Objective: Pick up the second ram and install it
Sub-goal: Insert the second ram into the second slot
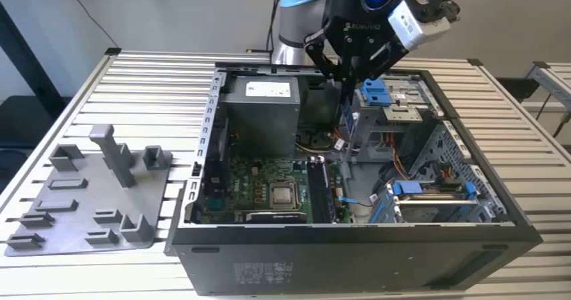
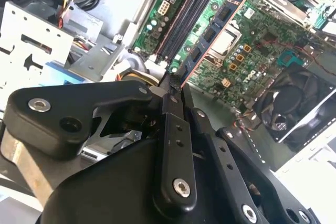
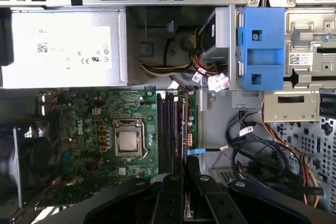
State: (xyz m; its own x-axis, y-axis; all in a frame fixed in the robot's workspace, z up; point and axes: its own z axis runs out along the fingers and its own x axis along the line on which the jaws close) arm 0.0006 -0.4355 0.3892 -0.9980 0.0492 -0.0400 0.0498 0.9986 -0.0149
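Exterior view cuts the arm off at the frame's upper edge. From there I can make out the claw (image 1: 348, 74) hanging above the open computer case (image 1: 357, 233), just by the blue bracket (image 1: 376, 91); what it carries shows as a thin dark stick against the drive cage behind. The second wrist view settles it: the claw is pinched on the second ram (image 2: 212, 34), a thin dark board with an orange edge, held above the motherboard and apart from it. In the first wrist view the board shows nearly edge-on, running roughly in line with the memory slots (image 3: 168, 129) beside the processor socket (image 3: 127, 140). The claw's own linkage hides where it meets the board, and I cannot tell whether any slot is already filled. The case stands on a pale slatted metal tabletop (image 1: 134, 79), with a grey holder tray (image 1: 89, 200) just beside it on the exterior view's left. Behind is a plain grey wall (image 1: 178, 13), and another slatted surface (image 1: 553, 79) is cut off at the exterior view's right.
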